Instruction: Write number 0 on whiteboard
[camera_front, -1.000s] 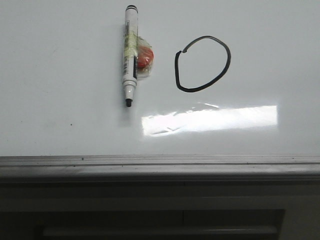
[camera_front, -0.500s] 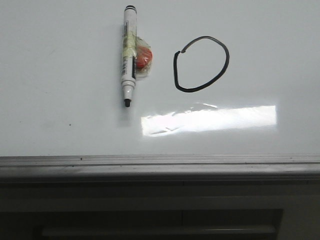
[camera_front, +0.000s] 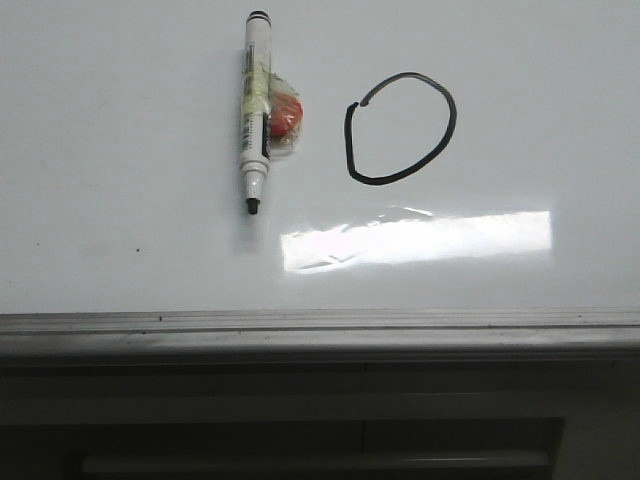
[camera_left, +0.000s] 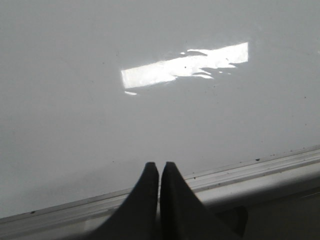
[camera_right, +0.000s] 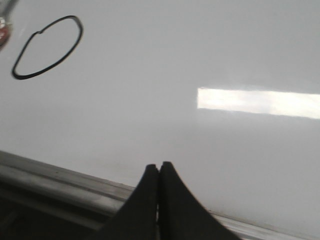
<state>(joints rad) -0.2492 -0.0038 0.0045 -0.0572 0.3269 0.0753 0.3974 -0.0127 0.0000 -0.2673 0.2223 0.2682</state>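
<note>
The number 0 (camera_front: 401, 128) is a thin black oval outline with a small gap at its upper left, drawn on the glossy white whiteboard (camera_front: 120, 200). It also shows in the right wrist view as the number 0 (camera_right: 47, 47) on the whiteboard (camera_right: 200, 45). To its left lies a white marker (camera_front: 256, 110), tip toward the near rail, with a red piece (camera_front: 285, 115) taped to its side. My left gripper (camera_left: 159, 165) is shut and empty over the near edge of the whiteboard (camera_left: 75, 125). My right gripper (camera_right: 159, 165) is shut and empty too. Neither gripper appears in the front view.
A ridged grey metal rail (camera_front: 320, 330) runs along the board's near edge, with a dark cabinet front and long handle (camera_front: 320, 462) below it. A bright light reflection (camera_front: 415, 240) lies on the board below the oval.
The marker and the oval sit a few pixels left in the picture compared with one second ago; the whole view shifted slightly. Nothing was grasped or released.
</note>
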